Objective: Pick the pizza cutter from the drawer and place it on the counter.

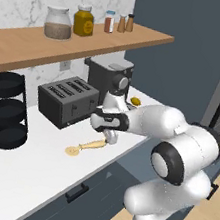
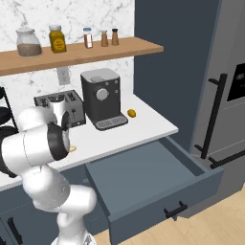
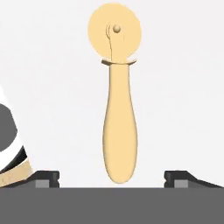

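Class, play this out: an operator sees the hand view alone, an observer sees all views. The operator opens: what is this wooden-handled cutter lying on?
Observer: The tan wooden-handled pizza cutter lies on the long white counter, before the dark grey toaster.
Operator: Is the drawer shut?
Observer: No, the dark slate-blue drawer stands pulled out.
Operator: Anything nearby?
Observer: A small yellow lump beside the black coffee machine.

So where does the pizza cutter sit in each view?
Left base view: pizza cutter lies flat on the counter, just below the gripper, in front of the toaster.
Right base view: mostly hidden behind the arm; just its handle end at the elbow.
Hand view: centre, wheel up, between the open fingertips.
Shared landmark: the toaster.
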